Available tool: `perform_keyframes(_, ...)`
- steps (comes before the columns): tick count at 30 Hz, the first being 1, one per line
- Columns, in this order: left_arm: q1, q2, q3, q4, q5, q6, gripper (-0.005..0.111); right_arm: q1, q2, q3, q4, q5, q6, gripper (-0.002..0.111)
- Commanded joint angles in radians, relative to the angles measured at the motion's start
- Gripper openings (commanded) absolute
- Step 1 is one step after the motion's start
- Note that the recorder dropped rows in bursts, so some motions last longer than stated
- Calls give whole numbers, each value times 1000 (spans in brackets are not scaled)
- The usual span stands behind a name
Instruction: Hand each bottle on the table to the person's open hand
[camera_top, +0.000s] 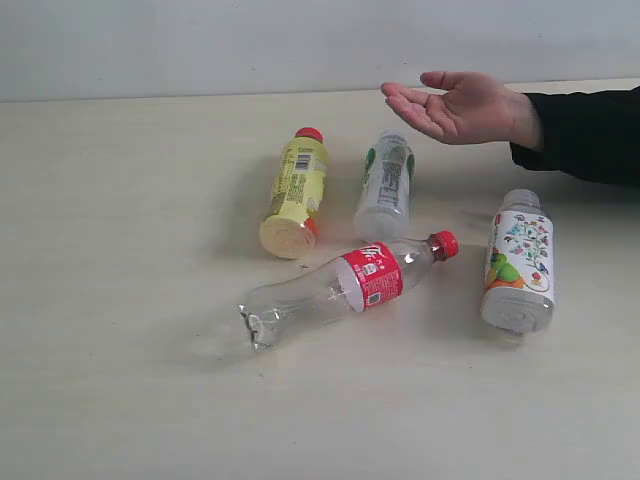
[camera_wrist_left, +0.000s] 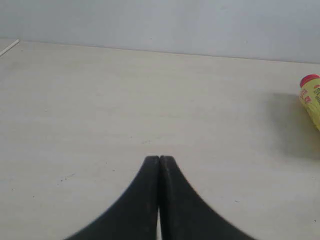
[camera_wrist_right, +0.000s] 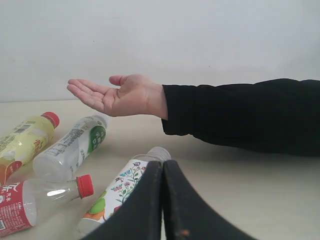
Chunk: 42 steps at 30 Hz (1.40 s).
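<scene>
On table (camera_top: 120, 380) — four bottles (camera_top: 345, 285), open hand (camera_top: 455, 108) above

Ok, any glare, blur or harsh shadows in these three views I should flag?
Exterior view: soft, even light, faint shadows on the table, small glints on the red-label bottle. Left wrist view: left fingers shut, blurred up close; yellow bottle cropped, with a soft shadow. Right wrist view: right fingers soft, open hand sharp.

Four bottles (camera_top: 370, 275) lie on the table (camera_top: 120, 350) — hand (camera_top: 460, 105) raised behind.
</scene>
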Motion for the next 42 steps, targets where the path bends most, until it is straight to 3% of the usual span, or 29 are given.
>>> perform_keyframes(1, 1, -6, -1, -2, -11, -4, 0, -4, -7, 5, 3, -11, -1, 0)
perform_keyframes(32, 1, -6, -1, 18, -42, 47, 0, -4, -7, 5, 3, -8, -1, 0)
perform_keyframes(34, 1, -6, -1, -43, -110, 47, 0, -4, -7, 5, 3, -8, -1, 0)
perform_keyframes(39, 1, -6, -1, -476, -296, -131, 0, -4, -7, 5, 3, -8, -1, 0)
perform_keyframes(42, 1, -6, -1, -601, -377, -155, 0, -4, -7, 5, 3, -8, -1, 0)
